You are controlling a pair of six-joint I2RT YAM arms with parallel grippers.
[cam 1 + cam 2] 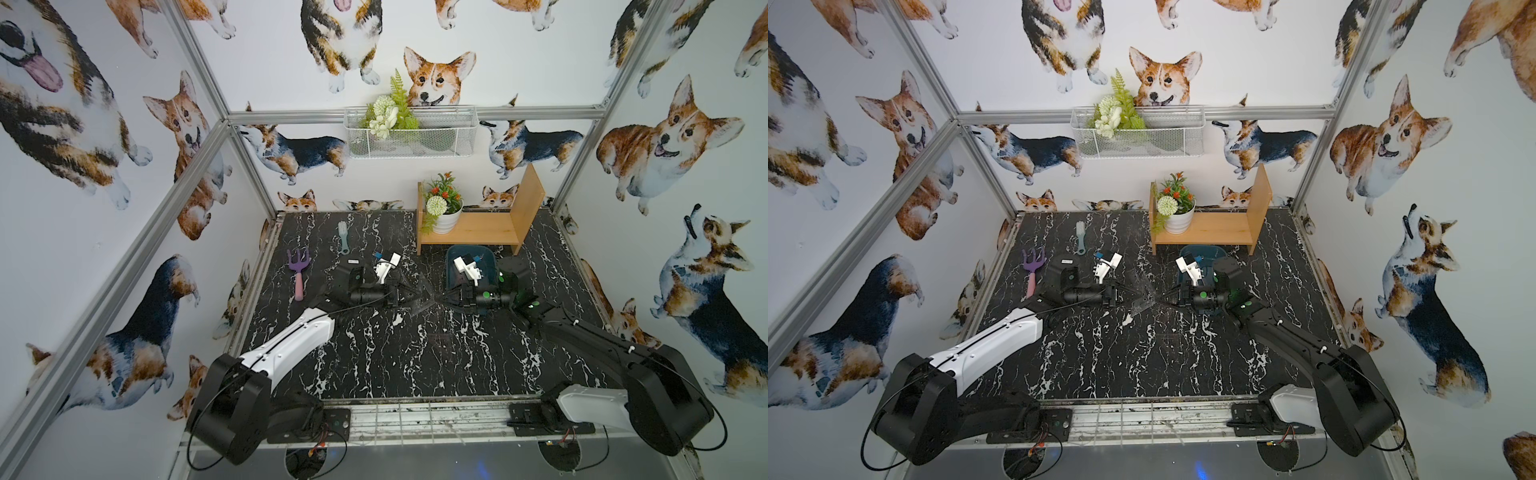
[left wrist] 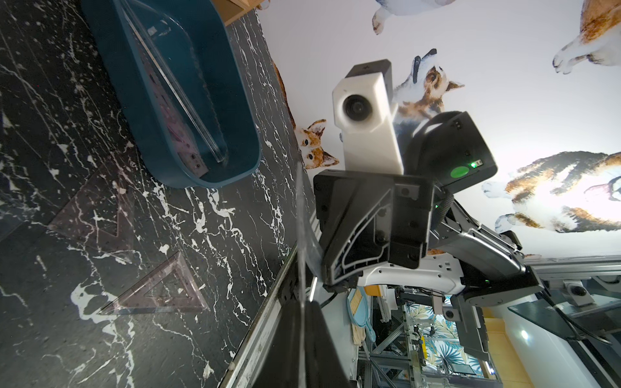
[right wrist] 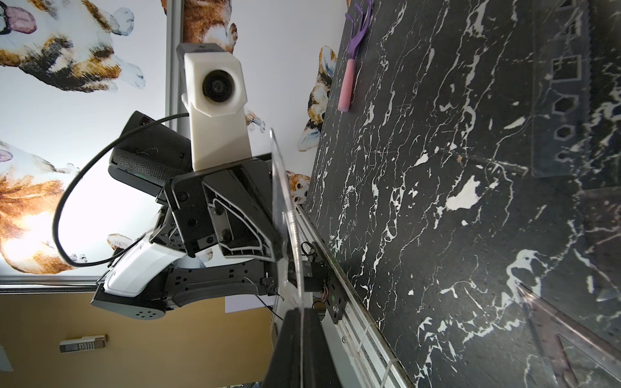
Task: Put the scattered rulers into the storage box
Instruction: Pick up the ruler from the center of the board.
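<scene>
Rulers, box and both grippers, seen from above and from the wrists. One clear ruler (image 1: 429, 296) is held off the surface (image 1: 415, 365) near its middle, gripped from two sides at once. The left gripper (image 1: 417, 296) is clamped on one edge and the right gripper (image 1: 441, 299) on the opposite edge, tips facing each other.

In both top views the clear ruler (image 1: 1145, 299) appears as a faint triangular outline between the tips. In both wrist views the clear ruler (image 2: 302, 235) appears edge-on, a thin sheet running into the jaws.

The box (image 1: 452, 268) stands on the surface just in front of the shelf (image 1: 478, 228), beside the right arm's wrist. The left wrist view shows its contents: a long strip (image 2: 188, 97) running the length of the box, and a purple ruler (image 2: 183, 144) beneath it.

Outside the box, two purple-tinted triangles lie flat on the surface. One set square (image 2: 97, 215) is nearer the box, and the other set square (image 2: 161, 292) lies beside the first. The right wrist view shows a stencil ruler (image 3: 564, 90) with cut-out shapes, also flat on the surface.

A fork (image 1: 298, 270) and a brush (image 1: 343, 237) lie on the left side of the surface, well apart from the box. A potted plant (image 1: 444, 212) stands on the shelf, and a basket (image 1: 409, 133) hangs on the back wall.
</scene>
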